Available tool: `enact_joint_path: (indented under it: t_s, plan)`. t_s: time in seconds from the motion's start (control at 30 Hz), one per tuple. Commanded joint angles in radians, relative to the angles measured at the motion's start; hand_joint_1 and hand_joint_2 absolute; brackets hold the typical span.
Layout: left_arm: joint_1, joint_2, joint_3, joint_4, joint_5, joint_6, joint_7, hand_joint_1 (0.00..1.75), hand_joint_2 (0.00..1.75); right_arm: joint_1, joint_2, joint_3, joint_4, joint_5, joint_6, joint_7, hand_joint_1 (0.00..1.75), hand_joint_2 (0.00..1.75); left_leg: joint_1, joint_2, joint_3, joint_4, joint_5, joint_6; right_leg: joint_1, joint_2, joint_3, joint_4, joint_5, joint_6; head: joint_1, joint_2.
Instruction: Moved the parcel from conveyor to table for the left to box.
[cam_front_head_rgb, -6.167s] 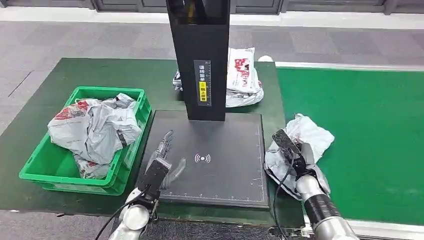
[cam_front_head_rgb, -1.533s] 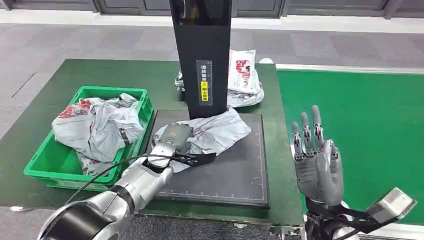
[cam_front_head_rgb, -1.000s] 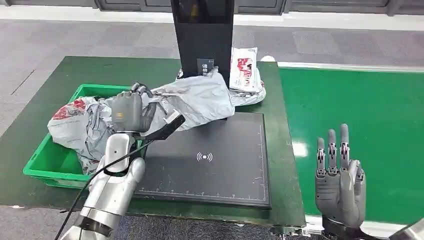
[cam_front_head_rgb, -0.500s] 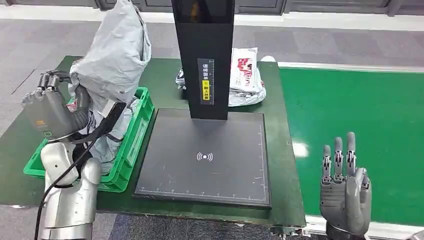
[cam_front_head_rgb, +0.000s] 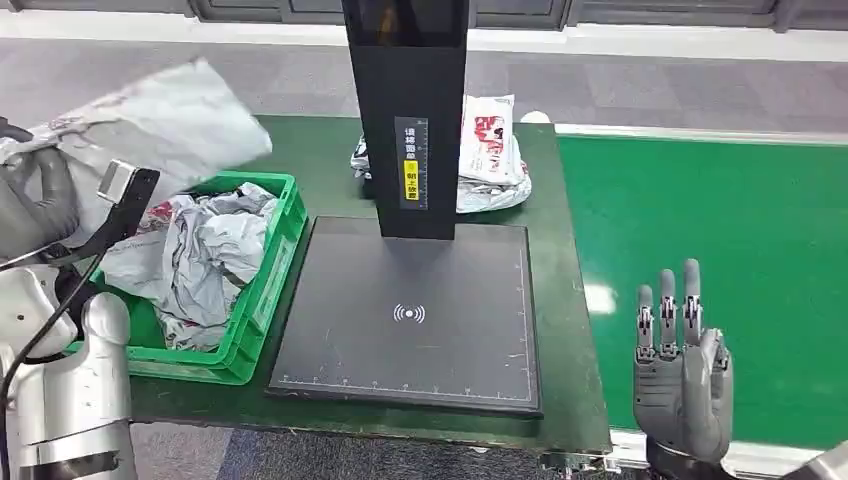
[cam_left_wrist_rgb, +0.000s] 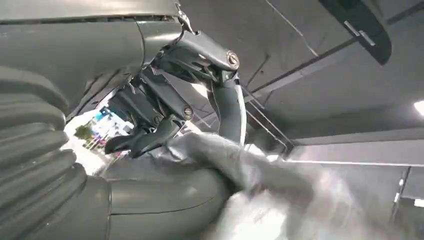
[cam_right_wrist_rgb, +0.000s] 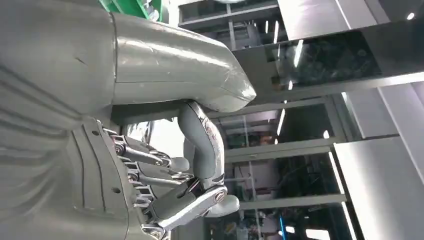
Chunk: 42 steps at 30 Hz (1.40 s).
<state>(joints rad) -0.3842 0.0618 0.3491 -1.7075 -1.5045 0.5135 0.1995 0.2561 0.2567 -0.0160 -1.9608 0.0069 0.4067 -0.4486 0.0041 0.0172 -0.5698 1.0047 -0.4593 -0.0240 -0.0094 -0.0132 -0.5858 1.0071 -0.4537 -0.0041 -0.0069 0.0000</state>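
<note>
Parcel (cam_front_head_rgb: 150, 120) now tilted above left hand (cam_front_head_rgb: 35, 195).

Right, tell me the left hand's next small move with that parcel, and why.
Probably lower it and let go. The left hand holds the grey parcel up in the air beside and above the green bin, which already holds other bags, so it looks nearly placed for the drop.

The left hand (cam_front_head_rgb: 30, 205) is cut by the head view's left edge, its fingers buried under the parcel (cam_front_head_rgb: 150, 125), which is motion-blurred; in the left wrist view the parcel (cam_left_wrist_rgb: 280, 200) smears to a grey haze; the scanner post (cam_front_head_rgb: 405, 110) runs off the top and hides part of the bags (cam_front_head_rgb: 485, 155) behind it; the right hand (cam_front_head_rgb: 682, 385) loses its wrist at the bottom edge.
</note>
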Motion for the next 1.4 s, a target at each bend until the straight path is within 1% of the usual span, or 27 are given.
enact_joint_path:
  t_s: [0.03, 0.1, 0.2, 0.23, 0.27, 0.3, 0.33, 0.4, 0.43, 0.5, 0.53, 0.57, 0.6, 0.63, 0.67, 0.7, 0.8, 0.87, 0.97, 1.0, 1.1, 1.2, 1.27, 1.37, 1.4]
  plan:
    - [-0.043, 0.003, 0.014, -0.002, -0.031, -0.012, 0.005, 1.75, 1.75, -0.052, -0.016, -0.04, 0.099, -0.013, -0.005, 0.01, 0.0, 1.75, 0.002, -0.001, 0.0, -0.001, 0.0, 0.001, 0.002, 0.002, 0.001, -0.003, 0.001, 0.0, 0.0, 0.0]
    - [-0.069, 0.001, -0.009, 0.023, -0.058, -0.062, 0.013, 1.75, 1.75, -0.049, -0.018, -0.045, 0.098, -0.019, -0.01, 0.009, 0.0, 1.75, 0.002, -0.002, 0.0, -0.001, 0.001, 0.001, 0.002, 0.0, 0.002, -0.003, 0.001, 0.0, 0.0, 0.0]
    - [-0.079, -0.001, -0.019, 0.039, -0.066, -0.07, 0.022, 1.75, 1.75, -0.047, -0.018, -0.047, 0.096, -0.021, -0.01, 0.009, 0.0, 1.75, 0.002, -0.005, -0.001, -0.001, 0.001, 0.0, 0.002, -0.003, 0.001, -0.002, 0.001, 0.0, 0.0, 0.0]
    - [-0.078, 0.013, -0.036, 0.048, -0.066, -0.105, 0.04, 1.75, 1.75, -0.046, -0.017, -0.05, 0.094, -0.024, -0.011, 0.01, 0.0, 1.75, 0.002, -0.005, -0.001, -0.001, 0.001, 0.0, 0.002, -0.003, 0.001, -0.003, 0.001, 0.0, 0.0, 0.0]
    - [-0.083, 0.053, -0.087, 0.071, -0.066, -0.182, 0.095, 1.75, 1.75, -0.045, -0.018, -0.054, 0.093, -0.026, -0.012, 0.01, 0.0, 1.75, 0.001, -0.004, 0.0, 0.0, 0.001, 0.0, 0.001, -0.002, 0.001, -0.002, 0.001, 0.0, 0.0, 0.0]
    - [-0.086, 0.087, -0.14, 0.093, -0.066, -0.227, 0.153, 1.75, 1.75, -0.045, -0.019, -0.056, 0.094, -0.028, -0.009, 0.01, 0.0, 1.75, 0.002, -0.004, 0.0, -0.001, 0.001, 0.0, 0.002, -0.002, 0.001, -0.003, 0.001, 0.0, 0.0, 0.0]
    - [-0.098, 0.134, -0.224, 0.134, -0.066, -0.315, 0.25, 1.75, 1.75, -0.044, -0.022, -0.06, 0.098, -0.031, -0.003, 0.01, 0.0, 1.75, 0.002, -0.005, 0.0, -0.001, 0.001, 0.001, 0.002, -0.002, 0.002, -0.003, 0.001, 0.0, 0.0, 0.0]
    - [-0.106, 0.139, -0.245, 0.166, -0.066, -0.292, 0.27, 1.75, 1.75, -0.042, -0.022, -0.061, 0.1, -0.032, -0.002, 0.009, 0.0, 1.75, 0.002, -0.007, -0.001, 0.0, 0.002, 0.0, 0.002, -0.005, 0.001, -0.002, 0.0, 0.0, 0.0, 0.0]
    - [-0.106, 0.139, -0.245, 0.166, -0.066, -0.292, 0.27, 1.75, 1.75, -0.042, -0.022, -0.061, 0.1, -0.032, -0.002, 0.009, 0.0, 1.75, 0.002, -0.005, 0.0, 0.0, 0.001, 0.0, 0.002, -0.003, 0.001, -0.001, 0.0, 0.0, 0.0, 0.0]
    - [-0.105, 0.141, -0.247, 0.176, -0.066, -0.304, 0.276, 1.75, 1.75, -0.042, -0.021, -0.06, 0.101, -0.033, 0.001, 0.008, 0.0, 1.75, 0.002, -0.007, 0.0, -0.002, 0.003, 0.0, 0.002, -0.005, 0.002, -0.003, 0.001, 0.0, 0.0, 0.0]
    - [-0.106, 0.141, -0.246, 0.192, -0.066, -0.345, 0.278, 1.75, 1.75, -0.045, -0.022, -0.059, 0.105, -0.034, 0.006, 0.008, 0.0, 1.75, 0.001, -0.005, 0.0, 0.0, 0.001, 0.0, 0.001, -0.003, 0.001, -0.002, 0.001, 0.0, 0.0, 0.0]
    - [-0.108, 0.138, -0.24, 0.21, -0.066, -0.349, 0.27, 1.75, 1.75, -0.047, -0.022, -0.06, 0.11, -0.034, 0.008, 0.008, 0.0, 1.75, 0.002, -0.005, 0.0, -0.001, 0.002, 0.0, 0.002, -0.003, 0.001, -0.003, 0.001, 0.0, 0.0, 0.0]
    - [-0.11, 0.138, -0.236, 0.226, -0.066, -0.353, 0.271, 1.75, 1.75, -0.049, -0.023, -0.059, 0.113, -0.035, 0.011, 0.009, 0.0, 1.75, 0.001, -0.003, 0.0, 0.0, 0.001, 0.0, 0.001, -0.002, 0.001, -0.001, 0.0, 0.0, 0.0, 0.0]
    - [-0.116, 0.143, -0.232, 0.264, -0.066, -0.347, 0.27, 1.75, 1.75, -0.054, -0.024, -0.058, 0.12, -0.035, 0.013, 0.009, 0.0, 1.75, 0.001, -0.005, 0.001, -0.001, 0.002, 0.0, 0.001, -0.003, 0.002, -0.003, 0.001, 0.0, 0.0, 0.0]
    - [-0.124, 0.151, -0.232, 0.3, -0.066, -0.381, 0.283, 1.75, 1.75, -0.056, -0.024, -0.058, 0.124, -0.036, 0.013, 0.01, 0.0, 1.75, 0.001, -0.005, 0.001, -0.002, 0.002, 0.0, 0.001, -0.002, 0.002, -0.004, 0.001, 0.0, 0.0, 0.0]
    - [-0.134, 0.153, -0.224, 0.335, -0.066, -0.371, 0.277, 1.75, 1.75, -0.058, -0.025, -0.058, 0.128, -0.037, 0.013, 0.011, 0.0, 1.75, 0.002, -0.005, 0.001, -0.003, 0.003, 0.0, 0.002, -0.002, 0.003, -0.005, 0.002, 0.0, 0.0, 0.0]
    - [-0.138, 0.153, -0.223, 0.342, -0.066, -0.369, 0.276, 1.75, 1.75, -0.059, -0.025, -0.058, 0.129, -0.037, 0.013, 0.011, 0.0, 1.75, 0.001, -0.004, 0.001, -0.002, 0.002, 0.0, 0.001, -0.002, 0.002, -0.003, 0.001, 0.0, 0.0, 0.0]
    - [-0.141, 0.174, -0.239, 0.384, -0.066, -0.425, 0.303, 1.75, 1.75, -0.061, -0.026, -0.056, 0.132, -0.041, 0.015, 0.013, 0.0, 1.75, 0.002, -0.005, 0.001, -0.002, 0.002, 0.0, 0.002, -0.002, 0.002, -0.004, 0.002, 0.0, 0.0, 0.0]
    - [-0.123, 0.188, -0.261, 0.424, -0.066, -0.442, 0.323, 1.75, 1.75, -0.066, -0.024, -0.054, 0.139, -0.043, 0.015, 0.016, 0.0, 1.75, 0.001, -0.004, 0.001, -0.002, 0.002, 0.0, 0.001, -0.002, 0.002, -0.003, 0.001, 0.0, 0.0, 0.0]
    - [-0.115, 0.195, -0.276, 0.439, -0.066, -0.472, 0.341, 1.75, 1.75, -0.069, -0.026, -0.053, 0.144, -0.044, 0.015, 0.018, 0.0, 1.75, 0.001, -0.003, 0.002, -0.003, 0.002, 0.0, 0.001, -0.001, 0.002, -0.004, 0.002, 0.0, 0.0, 0.0]
    - [-0.101, 0.192, -0.28, 0.446, -0.066, -0.461, 0.345, 1.75, 1.75, -0.07, -0.025, -0.051, 0.146, -0.045, 0.014, 0.019, 0.0, 1.75, 0.001, -0.002, 0.002, -0.002, 0.001, 0.0, 0.001, -0.001, 0.002, -0.002, 0.001, 0.0, 0.0, 0.0]
    - [-0.103, 0.193, -0.281, 0.446, -0.066, -0.463, 0.346, 1.75, 1.75, -0.069, -0.026, -0.051, 0.146, -0.045, 0.014, 0.019, 0.0, 1.75, 0.002, -0.004, 0.002, -0.005, 0.003, 0.0, 0.002, -0.001, 0.004, -0.007, 0.003, 0.0, 0.0, 0.0]
    - [-0.106, 0.193, -0.282, 0.444, -0.066, -0.467, 0.345, 1.75, 1.75, -0.069, -0.026, -0.051, 0.145, -0.045, 0.014, 0.019, 0.0, 1.75, 0.002, -0.003, 0.001, -0.002, 0.001, 0.0, 0.002, -0.001, 0.002, -0.004, 0.001, 0.0, 0.0, 0.0]
    - [-0.089, 0.186, -0.285, 0.462, -0.066, -0.556, 0.333, 1.75, 1.75, -0.076, -0.028, -0.049, 0.154, -0.047, 0.018, 0.02, 0.0, 1.75, 0.001, -0.003, 0.001, -0.001, 0.001, 0.0, 0.001, -0.001, 0.002, -0.002, 0.001, 0.0, 0.0, 0.0]
    - [-0.085, 0.19, -0.295, 0.509, -0.066, -0.606, 0.352, 1.75, 1.75, -0.09, -0.031, -0.047, 0.166, -0.049, 0.023, 0.022, 0.0, 1.75, 0.001, -0.003, 0.001, -0.002, 0.002, 0.0, 0.001, -0.001, 0.002, -0.004, 0.001, 0.0, 0.0, 0.0]
